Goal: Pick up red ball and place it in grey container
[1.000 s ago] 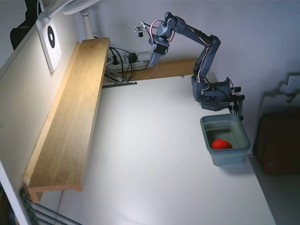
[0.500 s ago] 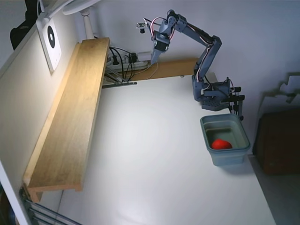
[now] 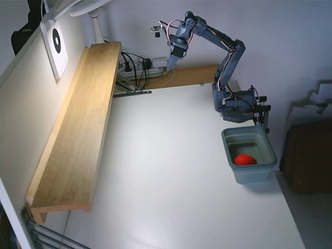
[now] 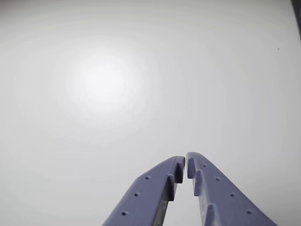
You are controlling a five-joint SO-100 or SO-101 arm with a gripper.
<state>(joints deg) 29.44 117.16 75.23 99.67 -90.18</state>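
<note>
Inside grey container (image 3: 265, 171): red ball (image 3: 244, 160), resting. Gripper (image 4: 186, 162) clenched, empty, high over table (image 3: 171, 171), well apart. Risk low; arm sweep back could knock tub.

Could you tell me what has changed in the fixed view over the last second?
The arm lifted its tool slightly higher and a little to the right above the back of the table, then held there; it carries nothing and its jaws are closed. The red ball stayed inside the grey container, which did not move.
</note>
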